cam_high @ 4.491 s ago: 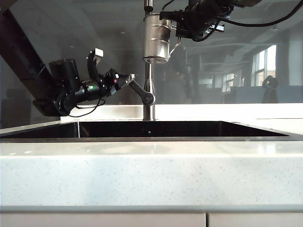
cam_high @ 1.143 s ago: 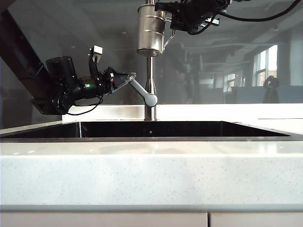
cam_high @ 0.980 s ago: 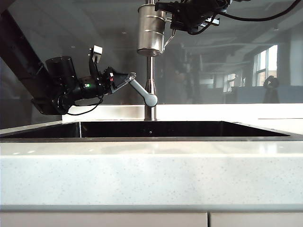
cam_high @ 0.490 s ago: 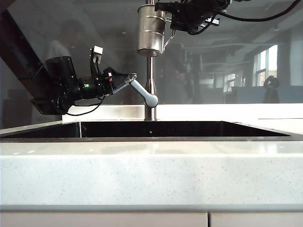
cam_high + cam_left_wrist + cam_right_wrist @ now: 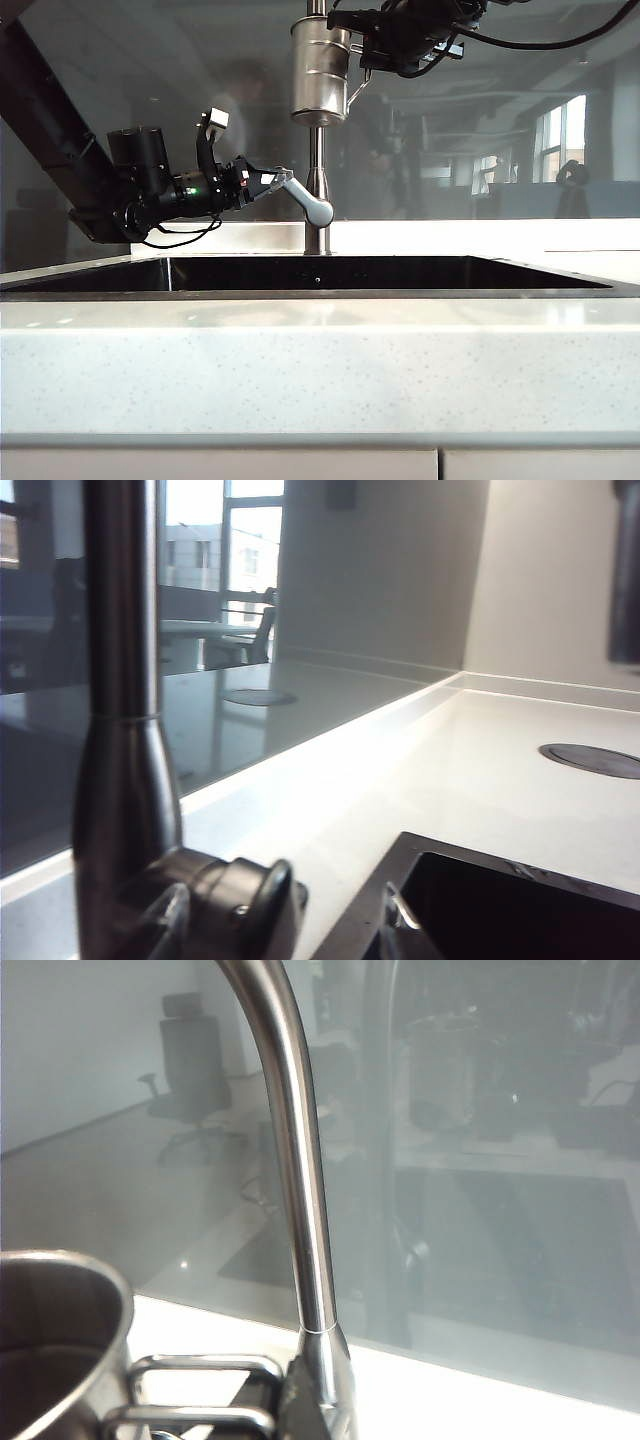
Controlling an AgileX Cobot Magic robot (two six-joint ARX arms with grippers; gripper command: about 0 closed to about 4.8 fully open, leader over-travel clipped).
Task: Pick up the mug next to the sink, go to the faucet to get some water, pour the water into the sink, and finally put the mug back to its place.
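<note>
The counter (image 5: 320, 370) carries the sink (image 5: 100, 293) and the faucet (image 5: 315, 180). High against the faucet's pipe, the right hand (image 5: 362, 62) is clenched on the mug (image 5: 320, 70) by its handle; keep it upright under the spout. The left hand (image 5: 276, 182), spread around the lever (image 5: 308, 198), should turn it gently.

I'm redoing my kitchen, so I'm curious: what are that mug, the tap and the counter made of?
Mug: looks like brushed steel, a dull grey sheen with raised rings. Tap: also metal, probably satin steel, with soft highlights along the pipe. Counter: pale speckled stone or a composite; the look leaves that open.
</note>
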